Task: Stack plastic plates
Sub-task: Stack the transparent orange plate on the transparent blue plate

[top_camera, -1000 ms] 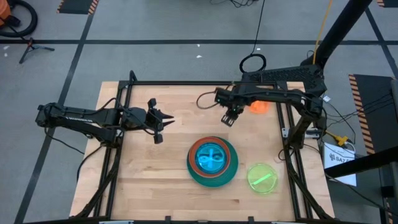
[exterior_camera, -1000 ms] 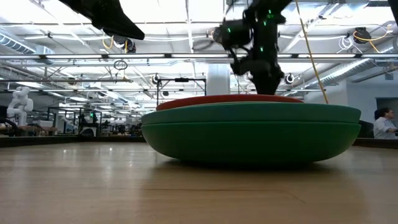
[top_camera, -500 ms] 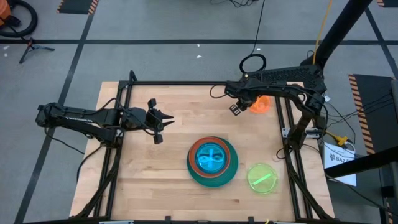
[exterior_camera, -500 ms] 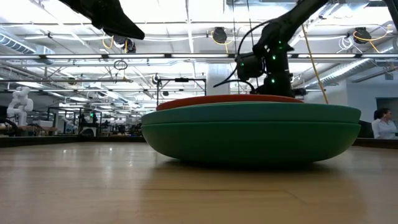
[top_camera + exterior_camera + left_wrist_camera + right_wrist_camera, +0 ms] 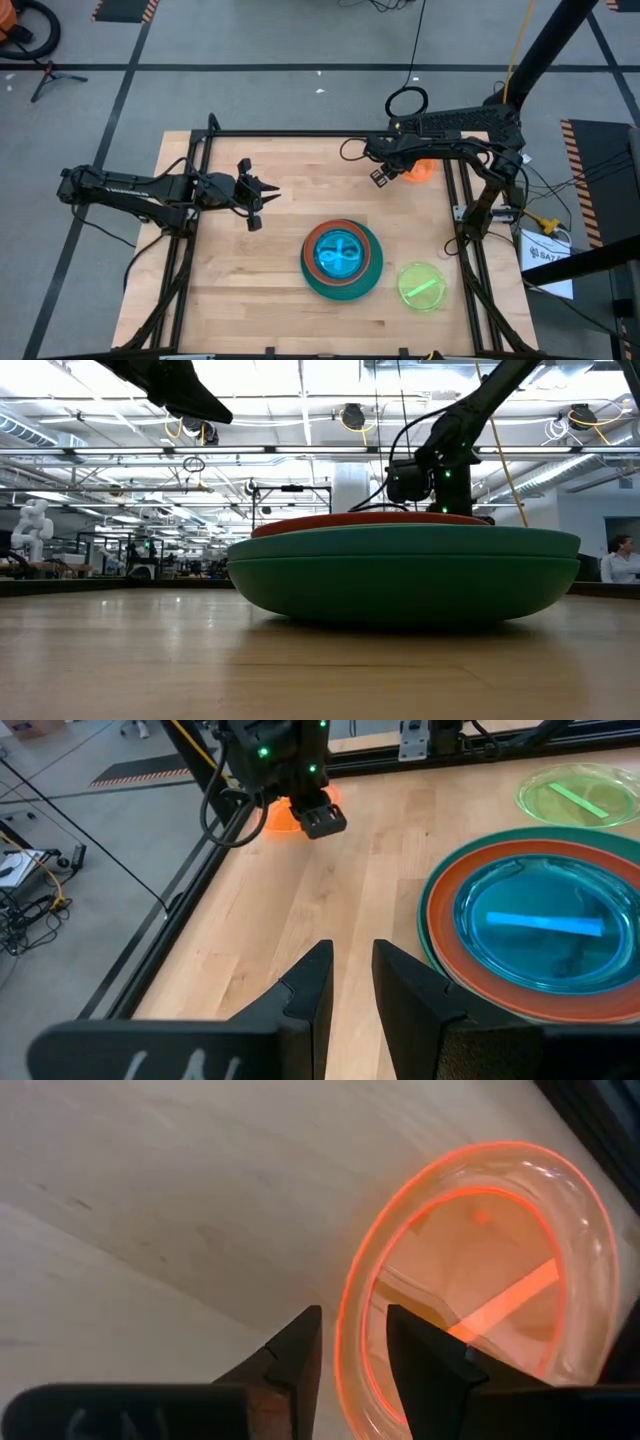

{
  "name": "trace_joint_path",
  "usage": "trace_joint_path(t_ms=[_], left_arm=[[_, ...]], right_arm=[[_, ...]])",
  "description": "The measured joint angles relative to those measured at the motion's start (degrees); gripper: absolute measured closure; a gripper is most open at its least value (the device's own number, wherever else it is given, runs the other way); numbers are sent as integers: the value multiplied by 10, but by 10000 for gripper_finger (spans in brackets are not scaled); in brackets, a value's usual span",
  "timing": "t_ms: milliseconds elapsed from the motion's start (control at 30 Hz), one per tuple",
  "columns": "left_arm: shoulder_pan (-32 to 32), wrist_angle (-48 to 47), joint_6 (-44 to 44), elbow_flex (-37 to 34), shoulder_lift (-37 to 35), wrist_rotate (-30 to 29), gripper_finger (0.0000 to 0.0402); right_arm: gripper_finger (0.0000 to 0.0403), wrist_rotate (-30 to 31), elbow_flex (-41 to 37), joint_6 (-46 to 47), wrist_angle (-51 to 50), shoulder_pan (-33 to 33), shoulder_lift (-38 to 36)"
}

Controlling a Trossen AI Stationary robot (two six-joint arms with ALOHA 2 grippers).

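A stack [image 5: 341,258] sits on the table's near middle: a translucent blue plate [image 5: 535,920] on a red-orange plate [image 5: 445,915] on large teal and green plates [image 5: 400,575]. A small orange plate [image 5: 421,169] lies flat near the far right corner, and a lime plate [image 5: 423,285] lies right of the stack. My right gripper [image 5: 352,1325] is open and low at the orange plate's left rim [image 5: 350,1295], one finger on each side of it. My left gripper [image 5: 262,205] is open and hovers left of the stack.
Black frame rails run along the table's left, right and far edges, and the right rail [image 5: 452,190] is close beside the orange plate. Bare wood lies between the two arms and along the near edge. A person [image 5: 618,557] shows far off in the room.
My right gripper has moved toward the table's far right and down, from the bare wood to the orange plate's left rim, turning as it went. In the last half second it only crept closer to the plate. No plate has moved.
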Motion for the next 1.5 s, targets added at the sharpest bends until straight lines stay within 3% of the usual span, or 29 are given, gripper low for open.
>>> trace_joint_path(t_ms=[500, 700, 967, 1200, 1500], left_arm=[[0, 0, 0, 0, 0, 0, 321], [0, 0, -1, 0, 0, 0, 321], [0, 0, -1, 0, 0, 0, 321], [0, 3, 3, 0, 0, 0, 321], [0, 16, 6, 0, 0, 0, 321]], right_arm=[[354, 1, -47, -16, 68, 0, 0], [397, 3, -47, -32, 71, 2, 0], [400, 17, -46, -54, 70, 10, -17], [401, 30, -46, -85, 66, 53, -75], [402, 30, -40, -117, 65, 178, -172]])
